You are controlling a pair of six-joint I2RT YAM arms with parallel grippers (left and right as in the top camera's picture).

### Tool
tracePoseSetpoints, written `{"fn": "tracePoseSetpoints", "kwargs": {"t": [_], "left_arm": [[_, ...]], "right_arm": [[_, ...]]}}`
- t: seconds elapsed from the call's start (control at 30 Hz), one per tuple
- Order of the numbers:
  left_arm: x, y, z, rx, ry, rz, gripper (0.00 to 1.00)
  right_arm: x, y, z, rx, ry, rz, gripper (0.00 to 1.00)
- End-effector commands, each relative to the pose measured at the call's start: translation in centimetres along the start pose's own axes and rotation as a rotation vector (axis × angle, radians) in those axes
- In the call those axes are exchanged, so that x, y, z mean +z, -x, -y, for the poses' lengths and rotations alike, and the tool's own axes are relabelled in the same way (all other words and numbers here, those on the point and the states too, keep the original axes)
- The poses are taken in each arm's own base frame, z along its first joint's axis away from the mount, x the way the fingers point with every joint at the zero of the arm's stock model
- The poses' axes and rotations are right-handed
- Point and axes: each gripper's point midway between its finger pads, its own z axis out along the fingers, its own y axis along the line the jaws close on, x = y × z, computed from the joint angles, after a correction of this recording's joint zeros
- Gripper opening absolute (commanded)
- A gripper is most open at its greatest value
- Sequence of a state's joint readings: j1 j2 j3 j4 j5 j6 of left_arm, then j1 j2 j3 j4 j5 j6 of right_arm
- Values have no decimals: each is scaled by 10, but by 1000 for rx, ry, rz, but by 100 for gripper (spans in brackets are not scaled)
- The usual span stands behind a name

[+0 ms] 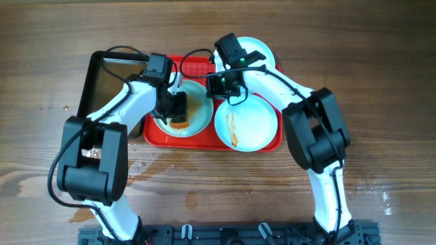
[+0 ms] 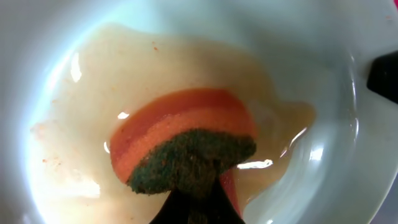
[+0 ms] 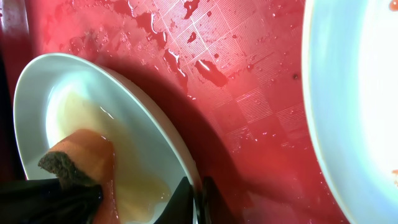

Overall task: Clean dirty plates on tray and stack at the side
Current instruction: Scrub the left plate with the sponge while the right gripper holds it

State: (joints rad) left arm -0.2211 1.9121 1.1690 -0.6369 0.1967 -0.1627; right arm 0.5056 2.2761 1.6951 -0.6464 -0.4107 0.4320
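Note:
The red tray (image 1: pixel 204 139) holds three white plates. The left plate (image 1: pixel 197 121) has brownish liquid in it. My left gripper (image 1: pixel 178 112) is shut on an orange sponge (image 1: pixel 179 123) with a green scouring side, pressed into that plate. The left wrist view shows the sponge (image 2: pixel 186 146), the gripper (image 2: pixel 196 208) and the wet plate (image 2: pixel 68 43). My right gripper (image 1: pixel 212 92) is shut on that plate's right rim, and the right wrist view shows its fingers (image 3: pixel 198 200) pinching the rim (image 3: pixel 155 124). The right plate (image 1: pixel 255 122) has an orange-brown streak. A third plate (image 1: pixel 262 49) lies on the tray's back right corner.
A black pan (image 1: pixel 109 78) with brownish liquid stands left of the tray. The tray floor (image 3: pixel 236 93) is wet with droplets. Water patches lie on the wooden table (image 1: pixel 163 167) in front of the tray.

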Motion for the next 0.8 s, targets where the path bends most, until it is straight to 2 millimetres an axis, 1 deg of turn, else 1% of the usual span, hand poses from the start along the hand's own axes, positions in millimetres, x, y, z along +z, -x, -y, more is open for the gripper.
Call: {"fn": "tracePoseSetpoints", "kwargs": {"t": [0.0, 0.07, 0.13, 0.17, 0.23, 0.3, 0.37, 0.4, 0.47, 0.6, 0.67, 0.77], "left_arm": [[23, -33, -34, -216, 170, -92, 4], [22, -37, -37, -342, 196, -92, 4], [22, -45, -33, -463, 211, -107, 4], [22, -48, -31, -496, 218, -113, 4], [23, -52, -23, -515, 225, -120, 4], [25, -54, -14, -496, 222, -119, 4], [28, -53, -5, -503, 220, -97, 4], [28, -51, -4, -517, 227, -83, 4], [29, -41, -7, -548, 268, -6, 4], [20, -6, -30, -546, 390, 212, 4], [12, 9, -41, -547, 440, 305, 4], [5, 26, -50, -541, 468, 393, 4]], "right_arm": [[9, 0, 0, 31, -6, -3, 4], [9, 0, -1, 31, -4, -1, 4], [9, 1, -1, 32, -2, 2, 4], [9, 2, -1, 31, -2, 5, 4], [9, 3, -2, 29, 0, 9, 4], [9, 3, -2, 29, 1, 9, 4], [9, 3, -2, 29, 1, 8, 4], [9, 3, -2, 29, 1, 8, 4], [9, 3, -2, 30, 1, 8, 4], [9, 4, -1, 54, -1, 13, 4], [9, 8, 0, 66, -6, 30, 4], [6, 17, 2, 88, 2, 60, 4]]}}
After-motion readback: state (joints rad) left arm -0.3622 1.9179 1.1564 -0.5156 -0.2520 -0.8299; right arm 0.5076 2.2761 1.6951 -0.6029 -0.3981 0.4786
